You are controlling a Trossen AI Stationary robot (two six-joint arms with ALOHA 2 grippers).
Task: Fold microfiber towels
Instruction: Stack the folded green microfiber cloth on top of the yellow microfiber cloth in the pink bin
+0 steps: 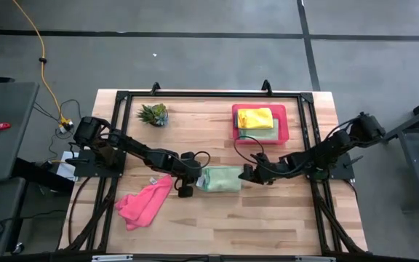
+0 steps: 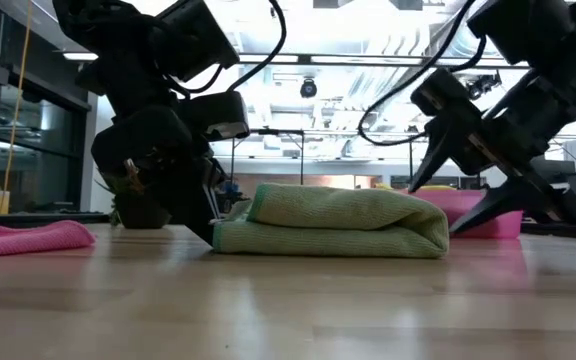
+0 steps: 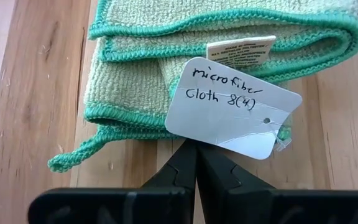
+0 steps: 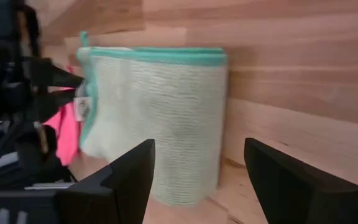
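A light green towel (image 1: 220, 179) lies folded in the middle of the counter (image 1: 282, 218), between the two claws. The left claw (image 1: 195, 179) is pinched tight and holds nothing, its tips right at the towel's edge by a white paper tag (image 3: 232, 107), and the right claw (image 1: 250, 173) stands wide and empty just beside the other end. This fold looks about done, so next I think the towel must be lifted onto the pink tray (image 1: 284, 128) with the yellow towel (image 1: 255, 117), and the crumpled pink towel (image 1: 144, 202) waits unfolded.
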